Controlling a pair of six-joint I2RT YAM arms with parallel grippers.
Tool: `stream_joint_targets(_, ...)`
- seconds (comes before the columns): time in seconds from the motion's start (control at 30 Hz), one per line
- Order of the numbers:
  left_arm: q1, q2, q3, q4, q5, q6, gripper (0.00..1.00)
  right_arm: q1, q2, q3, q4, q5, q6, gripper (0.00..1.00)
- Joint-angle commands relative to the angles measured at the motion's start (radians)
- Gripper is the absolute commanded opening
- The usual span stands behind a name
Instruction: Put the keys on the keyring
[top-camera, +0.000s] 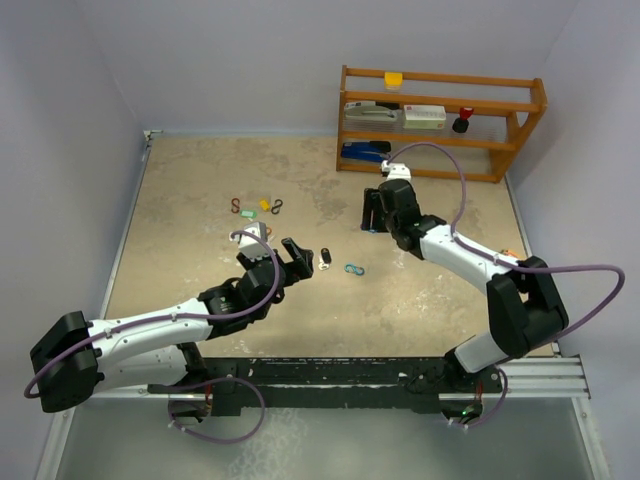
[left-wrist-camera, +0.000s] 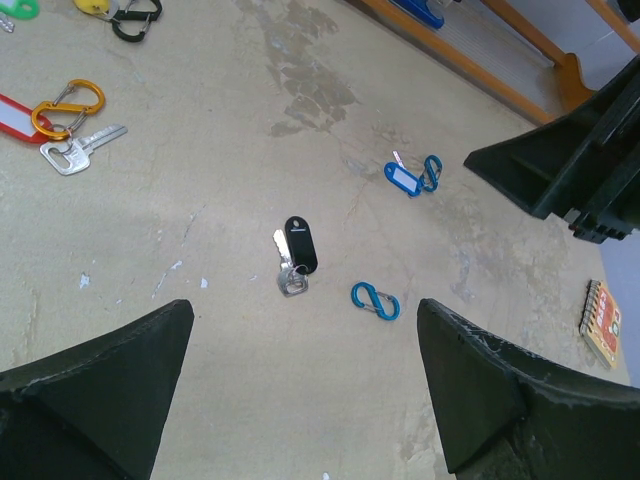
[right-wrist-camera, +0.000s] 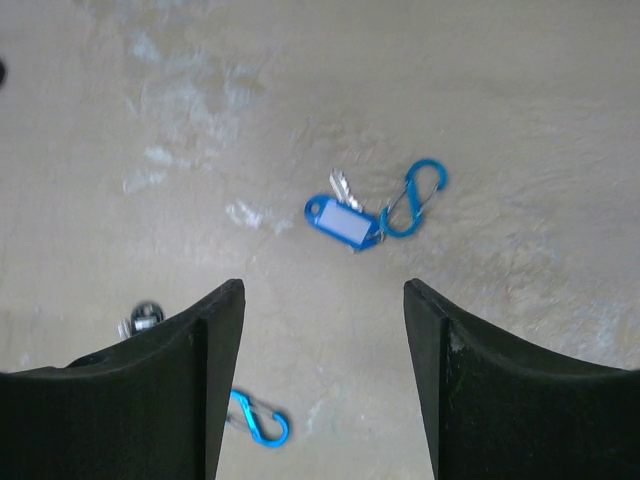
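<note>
A key with a black tag (left-wrist-camera: 299, 245) lies on the table just ahead of my left gripper (left-wrist-camera: 303, 335), which is open and empty above it. A loose blue S-clip (left-wrist-camera: 375, 300) lies beside this key. A key with a blue tag (right-wrist-camera: 343, 222), joined to a blue clip (right-wrist-camera: 415, 198), lies ahead of my right gripper (right-wrist-camera: 322, 295), also open and empty. A red-tagged key on an orange clip (left-wrist-camera: 60, 110) lies at the far left. In the top view, the black-tagged key (top-camera: 325, 260) sits between my left gripper (top-camera: 295, 258) and right gripper (top-camera: 372, 215).
More tags and clips, green (top-camera: 248, 212), yellow (top-camera: 265, 204) and black (top-camera: 280, 207), lie at the back left. A wooden shelf (top-camera: 440, 120) with small items stands at the back right. A small flat orange object (left-wrist-camera: 600, 320) lies near the right arm.
</note>
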Motion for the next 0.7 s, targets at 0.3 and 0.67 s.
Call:
stream_joint_targets(0.3,-0.002,0.027,0.007,0.063,-0.005,0.005,0.90,0.078,0.042,-0.020,-0.258,-0.333,-0.202,0.78)
stream_joint_targets(0.67,-0.002,0.026,0.011,0.055,-0.013,0.010,0.90,0.154,0.156,0.014,-0.277,-0.366,-0.288,0.78)
